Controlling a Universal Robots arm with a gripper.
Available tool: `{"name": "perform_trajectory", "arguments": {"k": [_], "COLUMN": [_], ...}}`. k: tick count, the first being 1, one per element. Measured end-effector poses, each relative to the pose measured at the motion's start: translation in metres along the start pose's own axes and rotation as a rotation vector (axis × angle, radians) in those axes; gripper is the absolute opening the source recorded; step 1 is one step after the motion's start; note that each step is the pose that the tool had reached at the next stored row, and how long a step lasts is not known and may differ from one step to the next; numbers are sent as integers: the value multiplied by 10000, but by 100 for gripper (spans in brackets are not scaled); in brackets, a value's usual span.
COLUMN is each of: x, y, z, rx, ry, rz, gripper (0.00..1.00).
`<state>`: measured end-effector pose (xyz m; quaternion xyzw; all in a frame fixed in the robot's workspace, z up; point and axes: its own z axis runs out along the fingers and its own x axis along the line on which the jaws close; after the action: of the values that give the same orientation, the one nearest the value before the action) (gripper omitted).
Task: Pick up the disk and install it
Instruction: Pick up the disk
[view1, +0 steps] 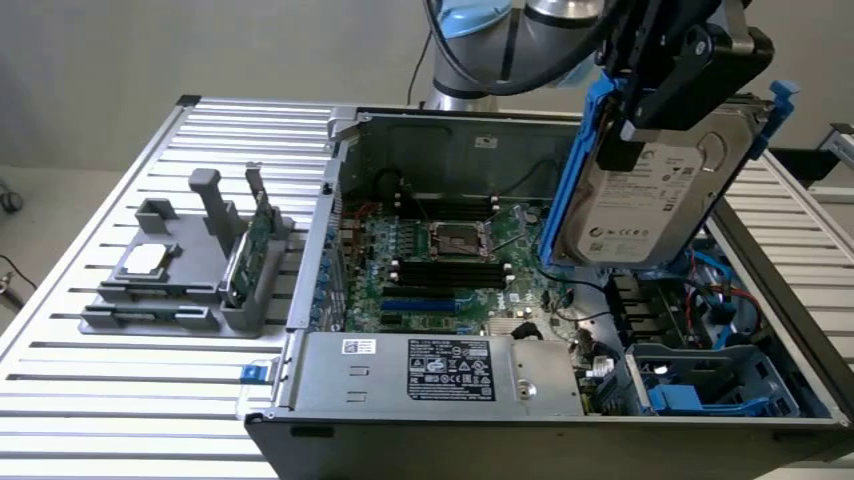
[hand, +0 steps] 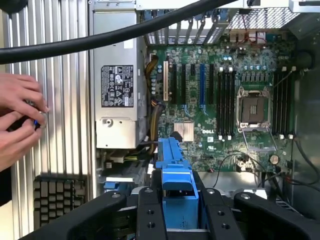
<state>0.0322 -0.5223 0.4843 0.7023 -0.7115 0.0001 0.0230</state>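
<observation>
Hanging upright over the open computer case (view1: 400, 130), toward the exterior view's right, the disk (view1: 654, 200) is sitting clamped in the tool (view1: 654, 110), fingers (hand: 150, 215) pinching either side of a blue rail (hand: 175, 170). It is probably handling as heavy, stiff and shock-sensitive. The case's walls, cables (view1: 727, 290) and the drive cage (view1: 707, 380) are narrowing the room below.

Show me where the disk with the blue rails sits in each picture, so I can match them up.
Exterior view: the disk hangs upright in the black fingers at the picture's upper right, above the open computer case.
Wrist view: its blue rail shows edge-on between the two fingers, in front of the motherboard.
Shared landmark: the grey power supply with its black label.
</observation>
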Motion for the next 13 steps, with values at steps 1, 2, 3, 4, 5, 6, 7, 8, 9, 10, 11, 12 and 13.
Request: {"name": "perform_trajectory", "arguments": {"k": [1,2,3,4,5,6,7,8,9,10,11,12,13], "x": [41,81,121,159,194,229,264,299,331,363,394,421,447], "y": [-7,-14,-21,-32,-46,-61,-77,-95,-115,-136,-161,-190,-224], "z": [1,2,3,5,5,6,6,7,7,8,8,7,8], "rx": [-10,-21,-32,-42,-51,-60,-68,-76,-83,-90,-96,-102,-106], "ry": [1,0,1,-1,1,0,1,-1,0,1,0,2,0], "rz": [0,-1,-1,-2,-2,-2,-2,-2,-2,-3,-4,-4,-3], "gripper": [33,33,33,33,33,33,33,33,33,33,33,33,33]}}
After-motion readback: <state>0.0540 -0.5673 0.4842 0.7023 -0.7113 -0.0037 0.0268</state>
